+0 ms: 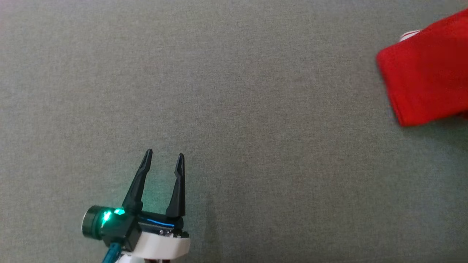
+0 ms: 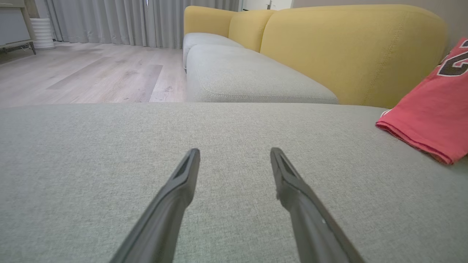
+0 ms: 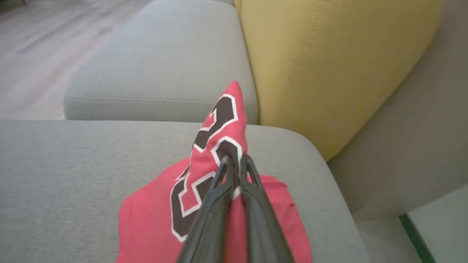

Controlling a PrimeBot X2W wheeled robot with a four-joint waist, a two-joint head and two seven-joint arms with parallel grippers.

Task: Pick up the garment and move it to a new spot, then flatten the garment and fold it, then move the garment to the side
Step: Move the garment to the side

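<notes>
Head view: my left gripper (image 1: 165, 154) sitting near left over grey fabric sofa cushion (image 1: 256, 109), fingers standing spread, gripping nothing. Red cloth garment (image 1: 427, 73) lying far right on cushion.
Left wrist view: garment resting at right, beside yellow upholstered backrest (image 2: 347, 51).
Right wrist view: my right gripper (image 3: 237, 159) pinching garment at black-and-white lettering, fabric peaking up.

The grey sofa seat (image 1: 219, 91) bears a folded red garment (image 1: 427, 73) lying near its right end.
</notes>
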